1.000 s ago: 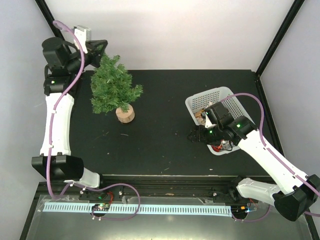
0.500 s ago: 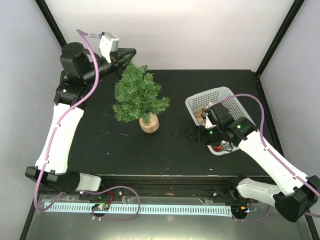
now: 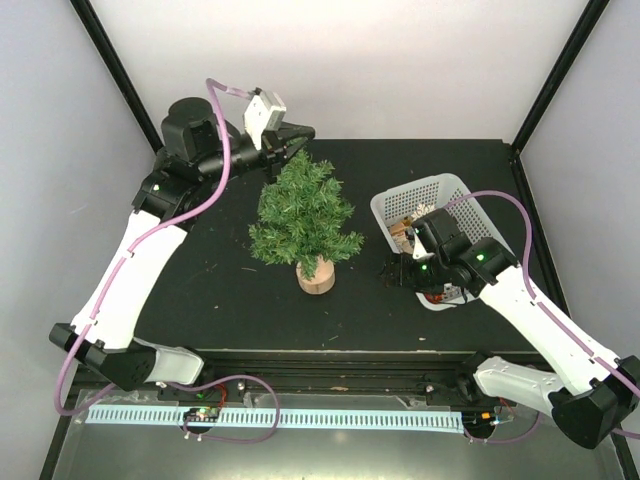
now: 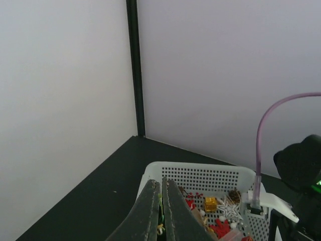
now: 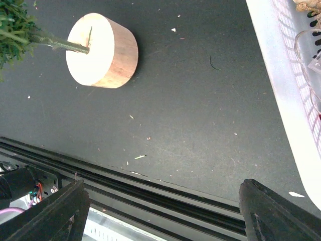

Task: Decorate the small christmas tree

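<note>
The small christmas tree (image 3: 303,212), dark green on a round light-wood stump (image 3: 316,275), is near the middle of the black table. My left gripper (image 3: 296,138) is shut on its tip; in the left wrist view a green sprig shows between the closed fingers (image 4: 150,201) of that gripper (image 4: 161,184). My right gripper (image 3: 394,270) hangs open and empty just left of the white mesh basket (image 3: 385,205), low over the table. In the right wrist view this gripper (image 5: 170,211) has its fingers wide apart, with the stump (image 5: 103,50) and green branches (image 5: 12,25) at upper left.
The basket (image 4: 200,173) holds ornaments: a gold gift box (image 4: 210,204), a white star (image 4: 228,208) and red pieces. Its rim (image 5: 281,75) runs close to the right gripper. Black frame posts stand at the table's back corners (image 4: 134,65). The front rail (image 5: 150,193) lies under the right gripper.
My left arm has swung right, carrying the tree by its tip from the table's back left toward the middle. The right arm has barely moved.
</note>
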You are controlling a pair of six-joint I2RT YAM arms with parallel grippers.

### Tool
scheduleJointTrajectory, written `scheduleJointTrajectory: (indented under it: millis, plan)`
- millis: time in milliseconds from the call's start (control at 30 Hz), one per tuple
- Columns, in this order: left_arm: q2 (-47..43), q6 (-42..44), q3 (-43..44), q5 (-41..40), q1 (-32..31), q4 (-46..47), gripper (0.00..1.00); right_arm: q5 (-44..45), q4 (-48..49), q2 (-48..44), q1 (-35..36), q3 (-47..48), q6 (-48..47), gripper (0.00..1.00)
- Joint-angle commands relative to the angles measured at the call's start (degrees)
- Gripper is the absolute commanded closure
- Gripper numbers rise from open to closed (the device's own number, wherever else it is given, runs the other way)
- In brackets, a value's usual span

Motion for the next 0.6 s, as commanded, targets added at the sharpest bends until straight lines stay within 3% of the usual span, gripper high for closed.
scheduleJointTrajectory:
  millis: [0, 400, 567]
  plan:
    - [-2.6, 2.3, -0.2, -1.2, -1.6, 2.7, 0.98, 0.8, 0.4, -1.2, 0.3, -0.6, 0.6, 0.18]
    - [-3.4, 3.3, -2.2, -1.5, -2.1, 1.8, 0.98, 0.5, 0.8, -0.8, 0.3, -1.0, 0.1, 0.18]
    - [-3.8, 3.7, -3.1, -1.8, -2.1, 1.4, 0.88, 0.4, 1.0, -0.5, 0.3, -1.1, 0.0, 0.18]
